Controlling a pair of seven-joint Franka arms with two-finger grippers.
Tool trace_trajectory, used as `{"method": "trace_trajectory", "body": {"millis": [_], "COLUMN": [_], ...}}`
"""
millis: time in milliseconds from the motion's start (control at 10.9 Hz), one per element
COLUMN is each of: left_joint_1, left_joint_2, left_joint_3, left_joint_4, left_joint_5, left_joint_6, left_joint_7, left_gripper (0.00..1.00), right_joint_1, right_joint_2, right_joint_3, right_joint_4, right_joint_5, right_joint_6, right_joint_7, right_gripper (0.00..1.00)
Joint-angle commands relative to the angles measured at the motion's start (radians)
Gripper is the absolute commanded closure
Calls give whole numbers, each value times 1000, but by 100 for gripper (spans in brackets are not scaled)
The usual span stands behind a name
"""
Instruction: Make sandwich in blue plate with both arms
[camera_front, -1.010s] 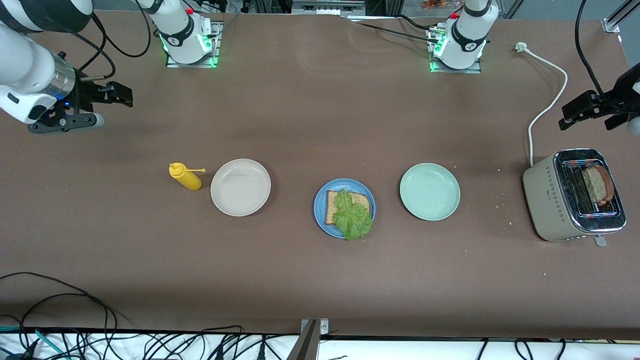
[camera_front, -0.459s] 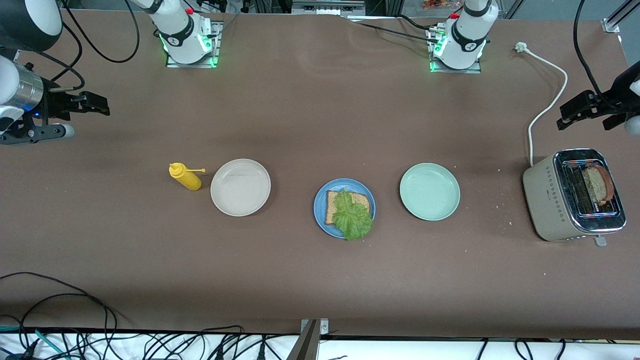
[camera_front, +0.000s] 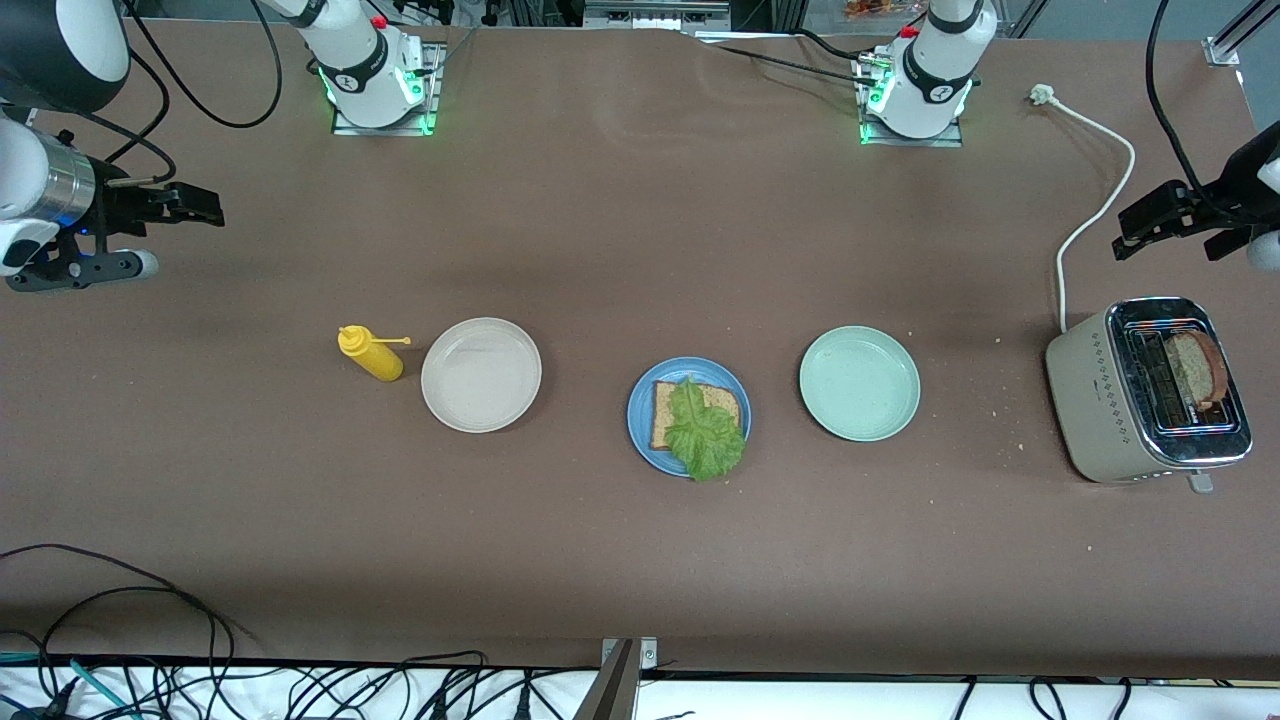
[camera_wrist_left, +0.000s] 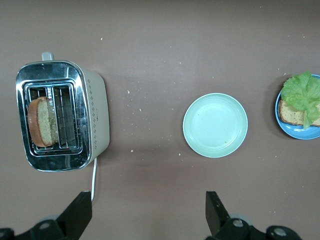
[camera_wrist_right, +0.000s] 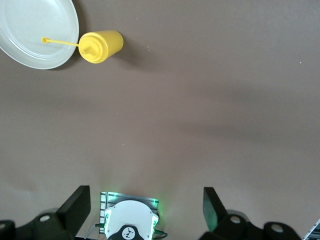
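With both our grippers open and empty, the left gripper (camera_front: 1165, 222) above the toaster (camera_front: 1148, 392), the right gripper (camera_front: 150, 225) waiting, we should lift the toasted slice (camera_front: 1197, 368) straight up, then square it on the lettuce (camera_front: 705, 428) in the blue plate (camera_front: 689, 417) mid-table.

Matt brown table (camera_front: 620, 230); glossy chrome-topped cream toaster (camera_front: 1146, 390) below the left gripper (camera_front: 1165, 222); smooth, round blue plate (camera_front: 640, 420).
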Motion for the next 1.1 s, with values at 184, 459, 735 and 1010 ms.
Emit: {"method": "trace_trajectory", "body": {"millis": [184,459,735,1010], "left_joint_1": [-6,-8,-8,-6], "left_joint_2": [7,7,7,7], "left_joint_3": [-4,-6,-7,-9], "left_joint_4": [26,27,27,27], "left_joint_5": [35,33,33,33], "left_joint_6": [-23,-23,-23,-23], "left_joint_7": [-3,-3,-3,-3], "left_gripper": [0,0,0,0], "right_joint_1": [-3,-3,-3,-3], "right_joint_2": [4,4,4,4], "right_joint_3": [3,5,5,5], "right_joint_4": [21,21,21,21], "right_joint_5": [-1,-1,1,1], "right_joint_6": [-37,-43,-46,-46], "right_joint_7": [-16,-16,-16,-16], "right_gripper": [0,0,0,0]}}
